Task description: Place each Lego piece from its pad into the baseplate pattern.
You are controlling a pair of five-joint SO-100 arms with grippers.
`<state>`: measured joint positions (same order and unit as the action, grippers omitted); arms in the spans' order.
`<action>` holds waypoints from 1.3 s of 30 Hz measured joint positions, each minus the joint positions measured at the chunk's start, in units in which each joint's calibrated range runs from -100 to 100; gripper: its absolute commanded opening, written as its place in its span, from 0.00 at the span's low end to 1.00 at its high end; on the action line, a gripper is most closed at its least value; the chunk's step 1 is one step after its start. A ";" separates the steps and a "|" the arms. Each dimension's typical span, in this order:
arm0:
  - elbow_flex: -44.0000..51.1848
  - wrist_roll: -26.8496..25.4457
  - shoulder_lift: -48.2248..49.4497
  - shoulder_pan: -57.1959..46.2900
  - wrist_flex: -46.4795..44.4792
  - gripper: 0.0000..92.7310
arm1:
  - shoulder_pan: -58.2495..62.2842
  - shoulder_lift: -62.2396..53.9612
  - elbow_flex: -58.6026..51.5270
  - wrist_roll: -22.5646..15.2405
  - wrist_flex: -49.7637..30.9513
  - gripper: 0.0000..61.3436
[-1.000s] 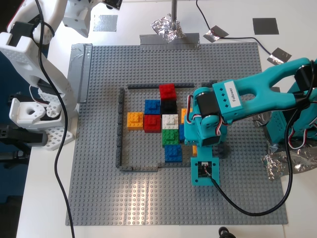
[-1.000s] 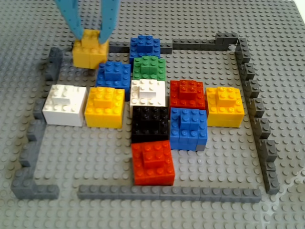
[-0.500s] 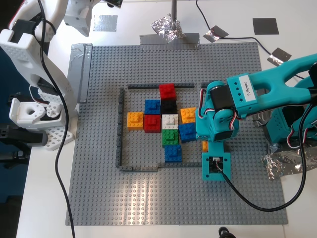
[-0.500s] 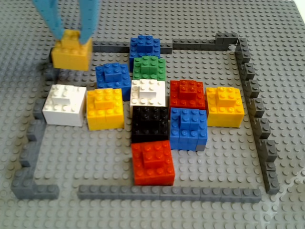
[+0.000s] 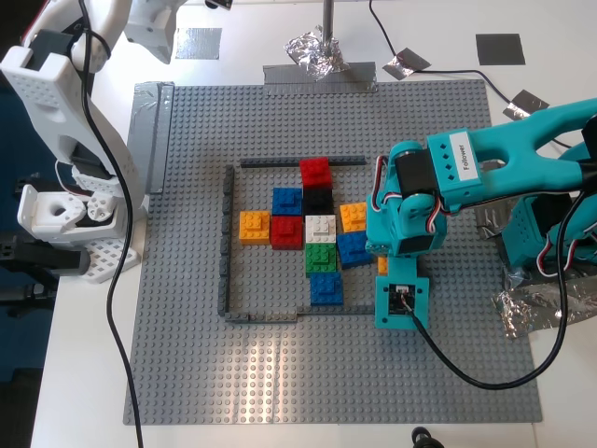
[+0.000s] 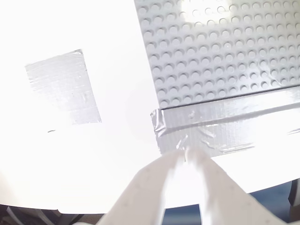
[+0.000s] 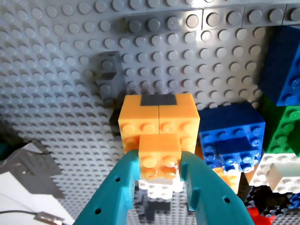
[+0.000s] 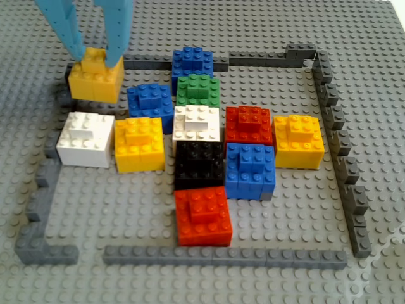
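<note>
Orange brick (image 7: 158, 147) in my second hand (image 7: 159, 183)

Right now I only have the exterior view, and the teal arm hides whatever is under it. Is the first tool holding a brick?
Observer: No. In the second wrist view the second tool is shut on a small orange brick, which sits on top of a wider orange block.
Operator: Where is that block relative to the frame?
Observer: The other view puts it at a corner of the dark grey frame, beside a blue brick and beyond the white brick. I cannot tell if it is pressed down.
Operator: And the first tool?
Observer: In the first wrist view the first tool has its tips together with nothing between them, near the taped corner of the baseplate.
</note>
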<state>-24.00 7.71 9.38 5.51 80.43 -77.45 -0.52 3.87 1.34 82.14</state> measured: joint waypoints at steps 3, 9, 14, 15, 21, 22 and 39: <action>0.00 -0.31 0.00 -1.04 0.00 0.00 | 0.00 0.00 0.10 -0.15 0.24 0.00; 0.00 -0.42 0.00 -1.55 0.00 0.00 | 0.00 0.69 1.26 -0.49 0.72 0.00; 0.00 -0.42 0.00 -1.70 0.00 0.00 | -0.09 0.69 1.55 -0.49 -0.40 0.00; 0.00 -0.42 -0.25 -1.78 0.00 0.00 | -0.27 0.69 1.84 -0.49 -0.16 0.00; 0.00 -0.42 -1.61 -2.74 0.00 0.00 | -0.45 0.69 2.13 -0.49 0.16 0.00; 0.00 -0.42 -1.61 -2.74 0.00 0.00 | -0.45 0.69 2.13 -0.49 0.16 0.00; 0.00 -0.52 -1.86 -3.03 0.00 0.00 | -0.45 0.69 2.13 -0.49 0.16 0.00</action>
<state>-24.00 7.19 7.52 2.48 80.43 -77.91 0.17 6.00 0.86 82.30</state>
